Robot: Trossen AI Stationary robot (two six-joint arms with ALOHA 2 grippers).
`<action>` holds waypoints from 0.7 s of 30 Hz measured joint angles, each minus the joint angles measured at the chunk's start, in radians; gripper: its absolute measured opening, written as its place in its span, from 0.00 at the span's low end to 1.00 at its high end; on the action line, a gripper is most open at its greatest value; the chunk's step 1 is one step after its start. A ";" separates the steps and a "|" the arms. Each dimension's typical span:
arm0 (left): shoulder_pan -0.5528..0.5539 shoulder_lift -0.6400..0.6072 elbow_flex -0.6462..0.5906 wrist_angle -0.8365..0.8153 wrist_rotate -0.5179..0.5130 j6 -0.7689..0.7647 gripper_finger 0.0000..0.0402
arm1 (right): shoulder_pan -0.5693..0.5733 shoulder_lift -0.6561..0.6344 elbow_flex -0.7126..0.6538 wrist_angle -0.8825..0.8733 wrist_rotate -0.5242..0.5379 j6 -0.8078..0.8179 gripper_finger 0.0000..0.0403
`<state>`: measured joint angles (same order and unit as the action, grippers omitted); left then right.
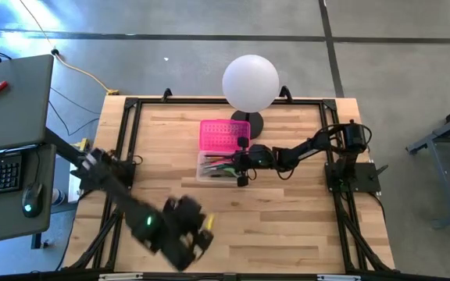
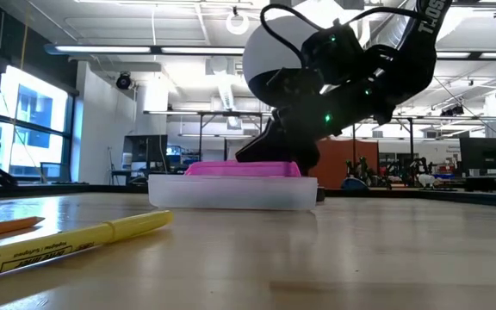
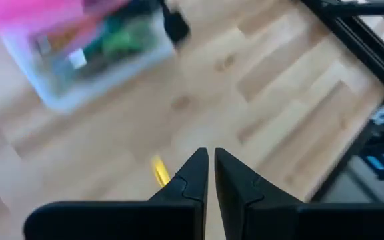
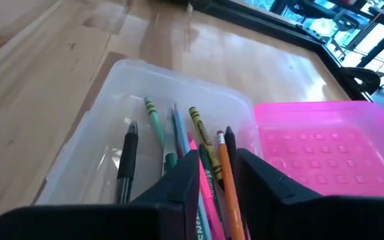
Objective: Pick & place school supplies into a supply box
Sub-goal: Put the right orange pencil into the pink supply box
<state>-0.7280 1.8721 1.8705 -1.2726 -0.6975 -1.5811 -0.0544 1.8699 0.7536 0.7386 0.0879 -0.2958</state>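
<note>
Clear plastic base of the supply box sits just past table centre, toward 12 o'clock, in the high view; its hot-pink dotted lid lies open, flipped to the 12 o'clock side, touching the base. White globe lamp stands right behind the lid.

Right gripper is over the box's 3 o'clock end, arm reaching in from the 3 o'clock edge of the table. Right wrist view: its fingers stand parted with a gap between them and nothing clamped; pencils and pens lie in the base below and past them: a black pen, a green pencil, an olive pencil, an orange pencil, a pink one. All loose in the box, roughly parallel.

Left gripper is near the table's 6 o'clock edge, at about 7 o'clock from the box and well apart from it. Left wrist view: fingers nearly together, only a thin slit, nothing between them. A yellow stub on the table shows just beside the left fingertip; the fingers are well above it, not touching.

Low view: yellow highlighter and an orange pencil tip lie on the wood in the foreground, outside the box, well apart from it.
</note>
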 joint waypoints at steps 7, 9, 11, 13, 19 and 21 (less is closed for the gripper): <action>-0.155 0.145 -0.001 -0.011 0.042 -0.424 0.15 | 0.020 -0.029 0.001 -0.083 0.112 -0.035 0.20; -0.180 0.177 -0.001 -0.021 0.049 -0.516 0.15 | 0.036 -0.069 0.001 -0.181 0.167 -0.041 0.20; -0.207 0.200 -0.001 -0.044 0.055 -0.596 0.15 | 0.055 -0.120 0.001 -0.271 0.213 -0.041 0.20; -0.219 0.220 -0.001 -0.052 0.055 -0.652 0.15 | 0.076 -0.188 0.001 -0.371 0.246 -0.008 0.20; -0.235 0.259 0.000 -0.092 0.105 -0.760 0.15 | 0.085 -0.295 0.001 -0.475 0.243 0.204 0.20; -0.235 0.269 0.000 -0.089 0.118 -0.761 0.15 | 0.079 -0.295 0.001 -0.485 0.265 0.223 0.20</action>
<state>-0.9627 2.1410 1.8706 -1.3614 -0.5797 -2.3424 0.0246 1.5751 0.7544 0.2540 0.3526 -0.0726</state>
